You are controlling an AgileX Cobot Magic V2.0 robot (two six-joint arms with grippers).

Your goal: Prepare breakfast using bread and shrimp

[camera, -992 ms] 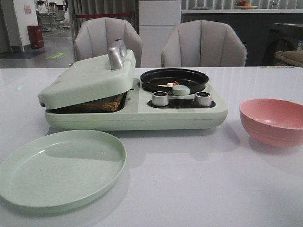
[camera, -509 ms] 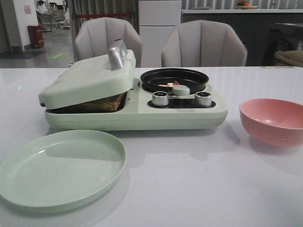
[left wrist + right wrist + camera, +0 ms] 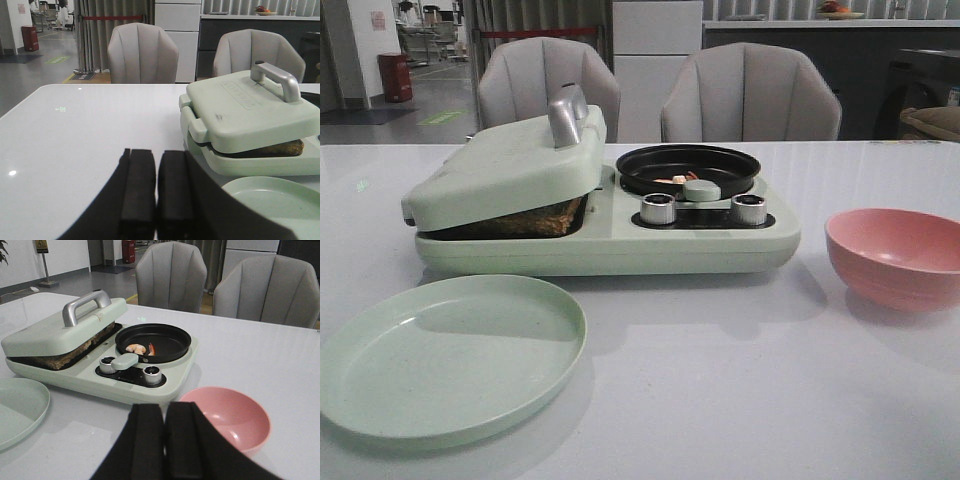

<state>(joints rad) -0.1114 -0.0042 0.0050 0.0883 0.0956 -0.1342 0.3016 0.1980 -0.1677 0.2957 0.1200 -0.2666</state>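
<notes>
The bread lies browned under the half-lowered lid of the pale green breakfast maker; only its edge shows, also in the left wrist view and the right wrist view. The shrimp lie in the black round pan, seen faintly in the front view. My left gripper is shut and empty, over bare table beside the maker. My right gripper is shut and empty, above the table near the pink bowl. Neither gripper shows in the front view.
A pale green plate lies in front of the maker. The pink bowl stands to the maker's right. Two silver knobs sit below the pan. The lid has a silver handle. Two grey chairs stand behind the table.
</notes>
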